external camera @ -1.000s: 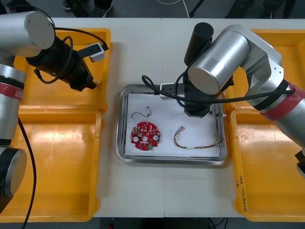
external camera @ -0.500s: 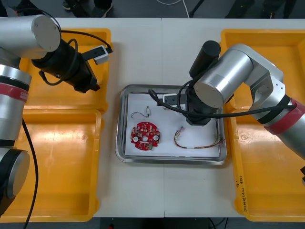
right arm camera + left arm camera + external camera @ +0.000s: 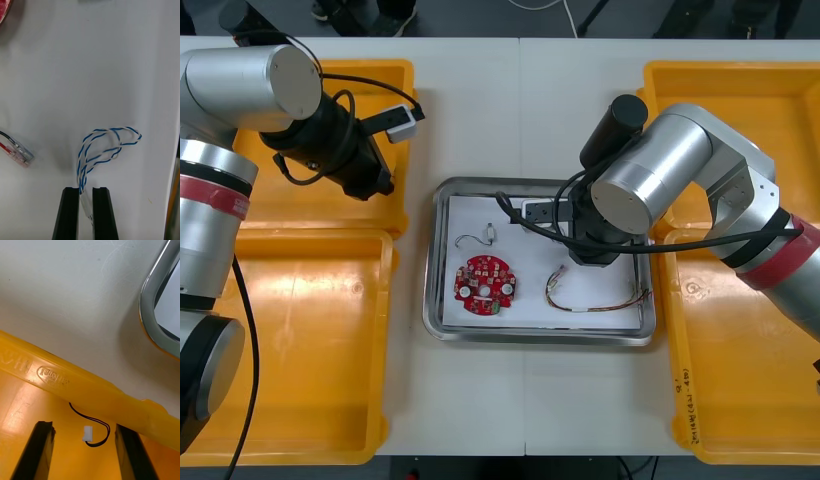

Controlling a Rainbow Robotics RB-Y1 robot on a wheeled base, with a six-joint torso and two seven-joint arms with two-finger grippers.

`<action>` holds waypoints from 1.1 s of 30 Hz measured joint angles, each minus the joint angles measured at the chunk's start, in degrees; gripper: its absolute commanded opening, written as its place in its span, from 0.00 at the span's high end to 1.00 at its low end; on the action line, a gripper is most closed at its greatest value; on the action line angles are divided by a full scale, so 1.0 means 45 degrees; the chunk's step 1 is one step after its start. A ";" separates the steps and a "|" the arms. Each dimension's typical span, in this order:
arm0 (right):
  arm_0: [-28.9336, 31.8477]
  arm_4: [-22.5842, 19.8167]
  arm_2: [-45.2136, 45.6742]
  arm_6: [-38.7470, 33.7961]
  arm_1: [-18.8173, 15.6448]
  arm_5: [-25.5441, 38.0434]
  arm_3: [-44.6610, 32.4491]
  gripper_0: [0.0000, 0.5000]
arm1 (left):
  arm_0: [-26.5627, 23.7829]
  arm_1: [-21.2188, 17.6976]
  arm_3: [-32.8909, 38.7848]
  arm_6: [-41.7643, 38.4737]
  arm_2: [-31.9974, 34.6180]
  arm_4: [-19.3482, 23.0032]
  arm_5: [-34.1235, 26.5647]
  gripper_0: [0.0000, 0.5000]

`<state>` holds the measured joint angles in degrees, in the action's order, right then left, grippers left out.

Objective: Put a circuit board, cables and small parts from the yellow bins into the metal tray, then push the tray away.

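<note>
My right gripper (image 3: pixel 86 188) is shut on a twisted blue and white cable (image 3: pixel 108 144), whose loop spreads out just ahead of the fingertips over the white floor of the metal tray (image 3: pixel 442 300). In the front view the right arm (image 3: pixel 625 195) covers that spot at the tray's right side. Inside the tray lie a round red circuit board (image 3: pixel 485 283), a thin black cable (image 3: pixel 478 238) and a red and yellow cable (image 3: pixel 592 300), its plug end (image 3: pixel 19 154) beside my right fingers. My left gripper (image 3: pixel 83 425) stands open in the far left yellow bin (image 3: pixel 280 205), straddling a black cable with a white plug (image 3: pixel 90 432).
A second yellow bin (image 3: pixel 300 330) sits at the near left and two more (image 3: pixel 750 350) at the right. The left bin's rim (image 3: pixel 75 382) and a strip of bare table separate my left gripper from the tray's shiny edge (image 3: pixel 150 311).
The right arm has slid toward the tray's near right part, carrying the blue and white cable. The left arm has shifted a little toward the tray inside its bin.
</note>
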<state>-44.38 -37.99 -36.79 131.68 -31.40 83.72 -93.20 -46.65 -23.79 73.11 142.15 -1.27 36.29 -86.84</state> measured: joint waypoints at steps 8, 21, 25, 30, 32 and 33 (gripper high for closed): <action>0.0010 0.0002 0.0000 0.0000 0.0000 -0.0022 0.0000 0.00 | 0.0000 0.0000 -0.0001 0.0000 -0.0028 0.0011 0.0000 1.00; -0.0002 -0.0011 0.0307 -0.0002 0.0000 0.1029 -0.0157 0.00 | 0.0000 0.0000 -0.0003 0.0000 -0.0029 0.0014 0.0001 1.00; -0.0051 -0.0063 0.0946 -0.0005 0.0004 0.2428 -0.0515 0.00 | 0.0000 0.0000 -0.0004 0.0000 -0.0028 0.0014 0.0001 1.00; -0.0264 -0.0382 0.1832 -0.0284 0.0004 0.3998 -0.0937 0.00 | 0.0000 0.0000 -0.0004 0.0000 -0.0010 0.0016 0.0001 1.00; -0.0324 -0.0671 0.2247 -0.0858 0.0004 0.4573 -0.1187 0.00 | 0.0000 0.0000 -0.0004 0.0000 0.0035 0.0040 -0.0001 1.00; -0.0334 -0.0811 0.2495 -0.1298 0.0004 0.4897 -0.1344 0.00 | 0.0000 -0.0001 -0.0004 0.0000 0.0086 0.0076 -0.0003 1.00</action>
<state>-45.88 -41.64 -25.56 125.84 -31.38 105.76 -99.25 -46.64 -23.80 73.09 142.15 -0.88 36.64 -86.85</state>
